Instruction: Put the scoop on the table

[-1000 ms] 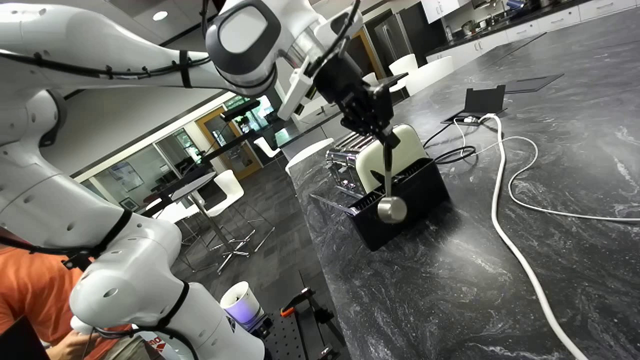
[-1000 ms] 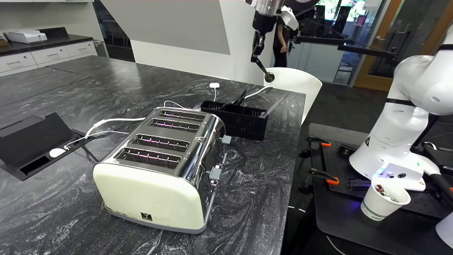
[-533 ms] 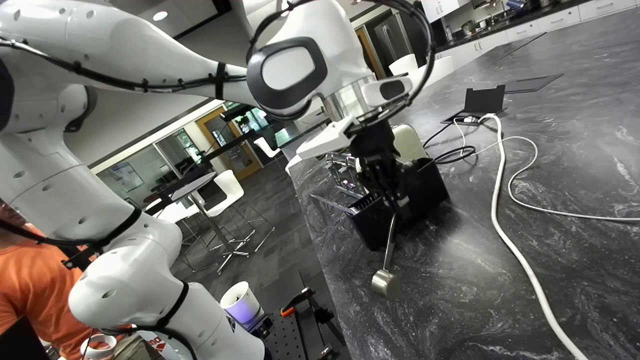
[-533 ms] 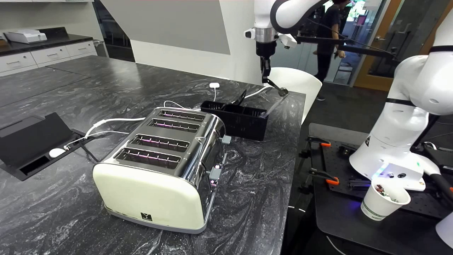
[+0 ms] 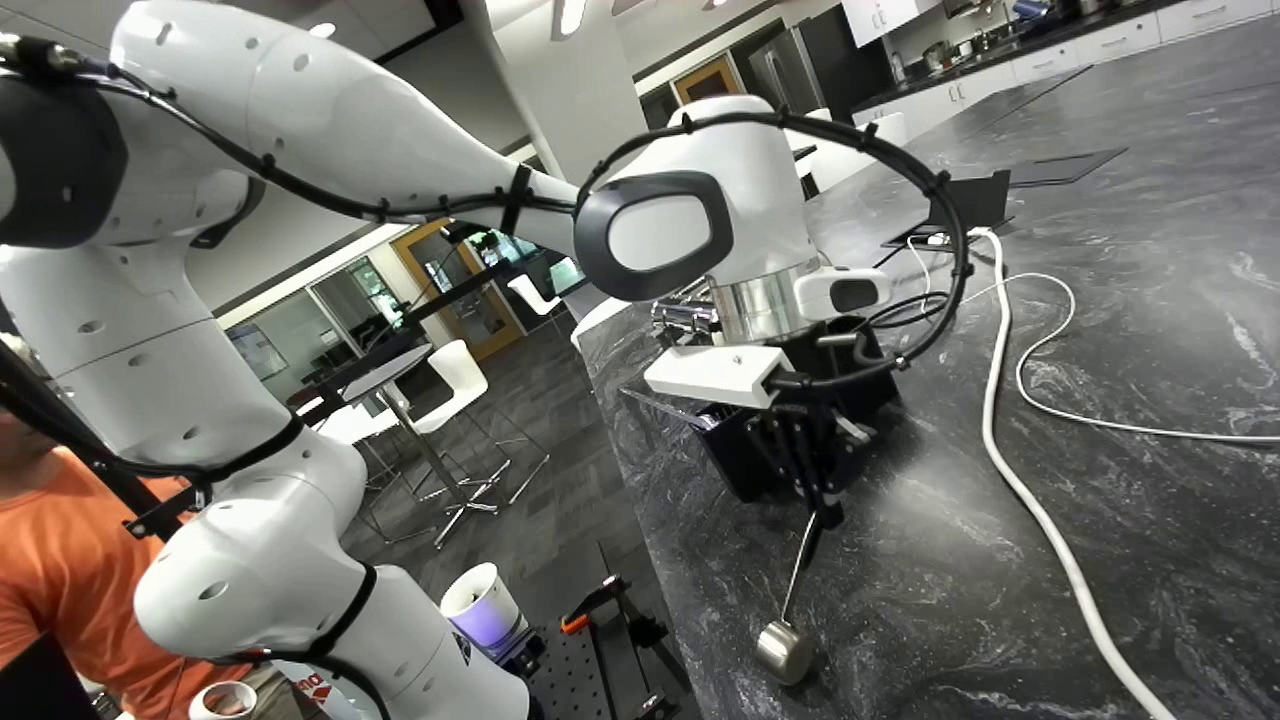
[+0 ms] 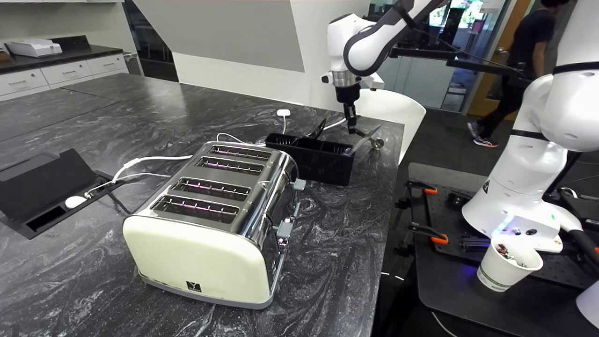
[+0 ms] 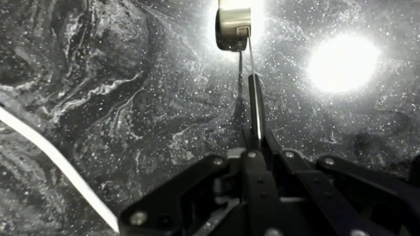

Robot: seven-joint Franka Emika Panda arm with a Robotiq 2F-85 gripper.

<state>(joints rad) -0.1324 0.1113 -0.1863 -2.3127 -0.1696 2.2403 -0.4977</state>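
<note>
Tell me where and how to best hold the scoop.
Take the scoop by its slim handle, at the end away from the bowl, coming from above and closing from both sides, as the gripper holds it now. The handle is thin and straight and slants up from the bowl; the bowl's rounded wall would probably slip.

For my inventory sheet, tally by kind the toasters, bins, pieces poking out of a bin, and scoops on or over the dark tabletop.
Cream-sided toaster: 1
Black bin: 1
Pieces seen poking out of it: 2, a black piece and a clear piece
Scoop: 1, held in the claw
Total: 5
</note>
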